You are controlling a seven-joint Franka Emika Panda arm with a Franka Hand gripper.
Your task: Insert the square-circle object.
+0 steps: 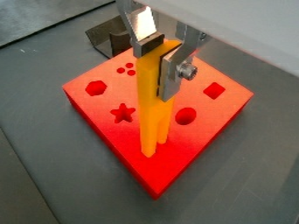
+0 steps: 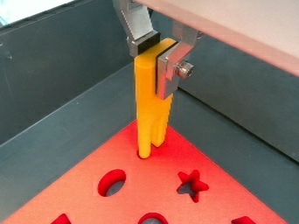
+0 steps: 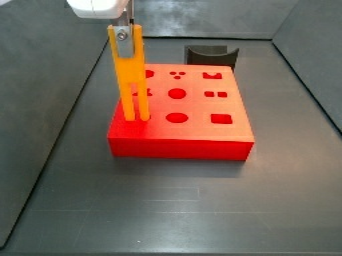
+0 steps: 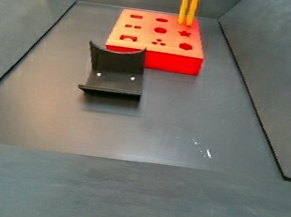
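My gripper (image 1: pixel 160 54) is shut on the upper end of the square-circle object (image 1: pixel 149 109), a long orange-yellow bar held upright. It shows the same way in a wrist view, with the gripper (image 2: pixel 158 54) on the bar (image 2: pixel 149 105). The bar's forked lower end stands at the top face of the red block (image 1: pixel 193 140) near one corner, right at the corner hole. I cannot tell if it touches. In a side view the gripper (image 3: pixel 122 30) holds the bar (image 3: pixel 130 80) over the red block (image 3: pixel 181 140). In a side view the bar (image 4: pixel 190 6) runs out of view above the block (image 4: pixel 157 44).
The dark grey curved piece (image 3: pixel 210 53) stands on the floor beside the red block, also seen in a side view (image 4: pixel 113 71) and a wrist view (image 1: pixel 111 39). Grey walls (image 3: pixel 54 120) close in the floor on all sides.
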